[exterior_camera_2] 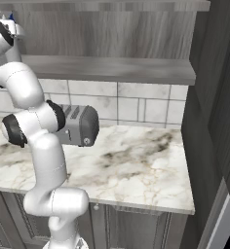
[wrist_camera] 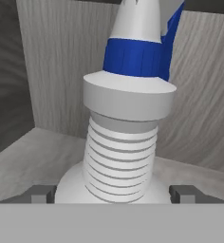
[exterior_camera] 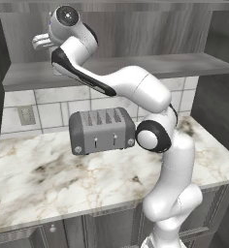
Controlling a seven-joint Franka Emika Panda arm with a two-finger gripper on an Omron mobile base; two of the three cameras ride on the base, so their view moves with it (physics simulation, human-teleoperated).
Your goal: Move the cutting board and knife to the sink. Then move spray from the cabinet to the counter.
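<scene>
The spray (wrist_camera: 128, 109), a pale bottle with a ribbed neck and a blue-and-white nozzle, stands upright on the cabinet's grey shelf (wrist_camera: 23, 156), very close in the hand view. My gripper (wrist_camera: 114, 194) is open, with one fingertip on each side of the bottle's shoulder. From the left base view the gripper (exterior_camera: 39, 42) reaches left above the cabinet shelf (exterior_camera: 150, 65). A blue bit of the spray (exterior_camera_2: 11, 17) peeks past the hand in the right base view. The counter (exterior_camera: 53, 174) lies below. The cutting board, knife and sink are out of view.
A grey toaster (exterior_camera: 102, 130) stands on the counter against the tiled wall, under the shelf, right beside the arm's elbow. Dark cabinet sides (exterior_camera_2: 209, 97) close off the right end of the counter (exterior_camera_2: 136, 165). Lower cabinets run beneath the counter's front edge.
</scene>
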